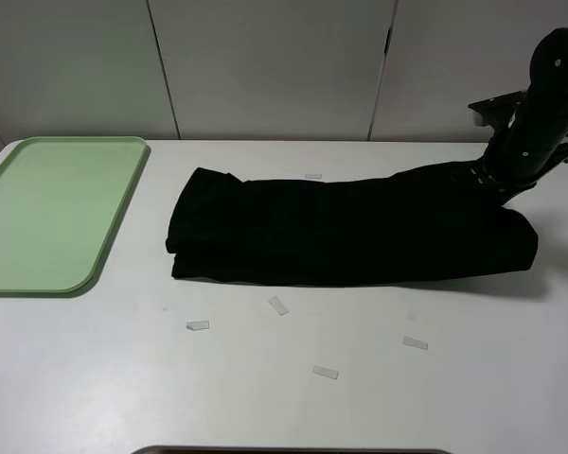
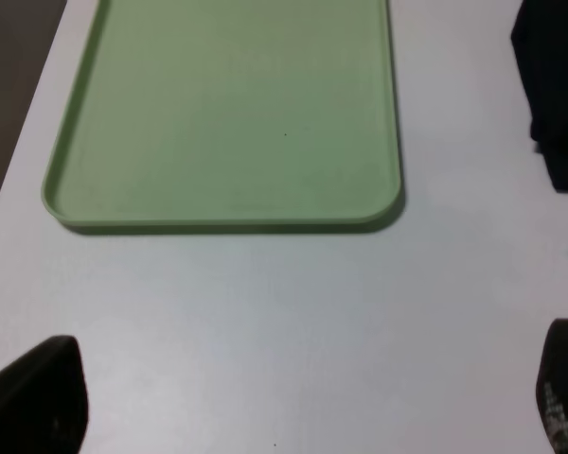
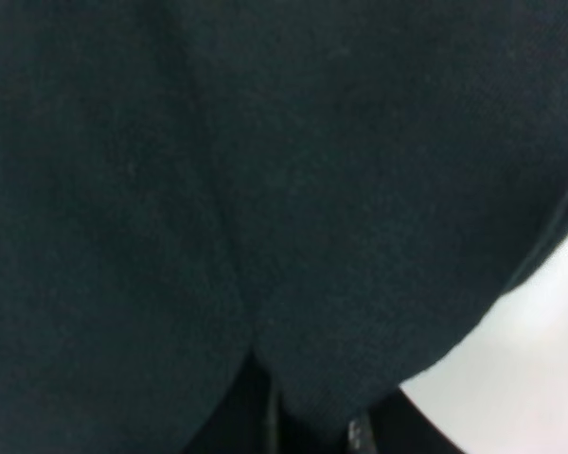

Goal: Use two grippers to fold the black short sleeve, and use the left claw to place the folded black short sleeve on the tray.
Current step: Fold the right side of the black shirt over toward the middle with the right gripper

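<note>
White table [image 1: 473, 397], pale wall panels [image 1: 265, 66]; L claw [image 2: 298, 397] spread nr tray [image 2: 227, 113], R claw [image 1: 497, 184] pinching black short sleeve [image 1: 341, 232].

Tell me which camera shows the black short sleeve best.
The exterior high view: the whole black short sleeve lies there as a long folded band across the table. The left wrist view catches only a dark sliver of it; the right wrist view is filled by its cloth, with no outline.

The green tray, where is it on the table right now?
In the exterior high view the tray lies flat and bare at the left edge of the table, apart from the black short sleeve to its right.
</note>
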Controlling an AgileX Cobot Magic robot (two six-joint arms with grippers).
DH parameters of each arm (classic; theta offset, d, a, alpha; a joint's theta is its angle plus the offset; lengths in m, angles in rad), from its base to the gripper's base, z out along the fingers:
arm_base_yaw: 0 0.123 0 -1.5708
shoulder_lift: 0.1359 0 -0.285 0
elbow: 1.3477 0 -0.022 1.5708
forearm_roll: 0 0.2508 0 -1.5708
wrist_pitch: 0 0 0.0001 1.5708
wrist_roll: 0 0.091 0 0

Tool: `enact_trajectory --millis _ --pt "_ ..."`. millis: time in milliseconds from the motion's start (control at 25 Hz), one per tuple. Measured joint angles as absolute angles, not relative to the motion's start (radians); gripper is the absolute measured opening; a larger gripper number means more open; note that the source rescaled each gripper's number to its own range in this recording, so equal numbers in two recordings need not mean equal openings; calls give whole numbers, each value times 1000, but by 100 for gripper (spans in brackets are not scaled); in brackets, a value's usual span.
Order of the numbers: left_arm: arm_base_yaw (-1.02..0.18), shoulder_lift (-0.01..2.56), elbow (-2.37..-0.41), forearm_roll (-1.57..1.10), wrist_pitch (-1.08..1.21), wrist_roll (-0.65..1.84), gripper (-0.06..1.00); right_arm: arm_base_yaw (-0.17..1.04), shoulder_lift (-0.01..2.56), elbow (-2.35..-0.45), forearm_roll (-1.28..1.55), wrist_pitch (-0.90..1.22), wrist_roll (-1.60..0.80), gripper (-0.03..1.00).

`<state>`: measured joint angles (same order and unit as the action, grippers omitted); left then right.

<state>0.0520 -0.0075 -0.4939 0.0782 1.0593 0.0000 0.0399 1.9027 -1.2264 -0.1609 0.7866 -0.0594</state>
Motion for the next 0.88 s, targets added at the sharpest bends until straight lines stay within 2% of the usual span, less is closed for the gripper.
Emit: enact_trajectory --millis 520,880 --pt "52 -8 -494 78 1059 0 94 39 1879 -1550 -357 1191 -50 6" --pt "52 -8 -494 78 1059 0 94 39 1876 -1581 -397 1217 -60 6"
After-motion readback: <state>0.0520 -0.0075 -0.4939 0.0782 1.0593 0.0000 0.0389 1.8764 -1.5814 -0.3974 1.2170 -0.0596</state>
